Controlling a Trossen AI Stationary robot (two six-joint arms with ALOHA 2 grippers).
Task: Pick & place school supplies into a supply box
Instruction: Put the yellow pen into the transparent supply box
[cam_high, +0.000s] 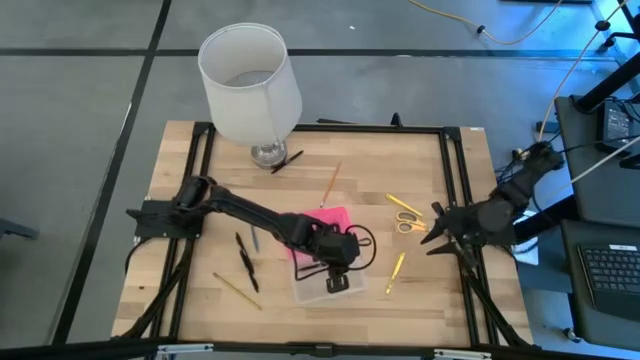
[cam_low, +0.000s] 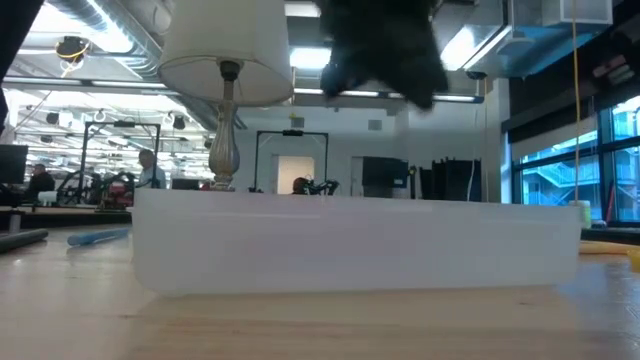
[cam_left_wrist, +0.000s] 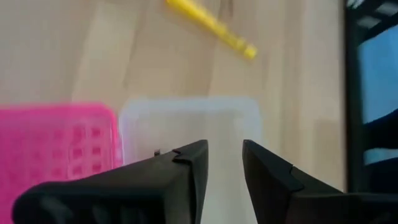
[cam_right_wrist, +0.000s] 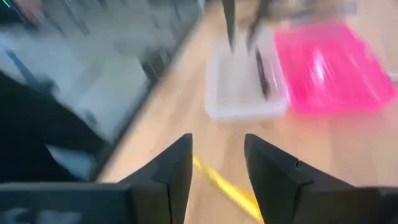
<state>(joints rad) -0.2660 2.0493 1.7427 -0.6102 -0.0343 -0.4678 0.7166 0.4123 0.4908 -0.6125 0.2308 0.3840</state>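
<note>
High view: the left gripper (cam_high: 337, 282) hangs over the supply box (cam_high: 325, 262) at the near middle, jaws slightly apart and empty. The right gripper (cam_high: 437, 238), also parted and empty, is near the scissors (cam_high: 405, 214). The yellow pencil (cam_high: 396, 272) seems light, stiff and slippery; grasp mid-shaft.

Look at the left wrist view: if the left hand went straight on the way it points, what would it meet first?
Probably the supply box's clear base, directly ahead of the open left hand; depth is unclear.

We see the supply box (cam_high: 322, 285), clear base with bright pink grid-textured lid (cam_high: 325, 222); yellow-handled scissors (cam_high: 407, 224); a white lampshade (cam_high: 248, 82); pale wood counter (cam_high: 420, 300).
</note>
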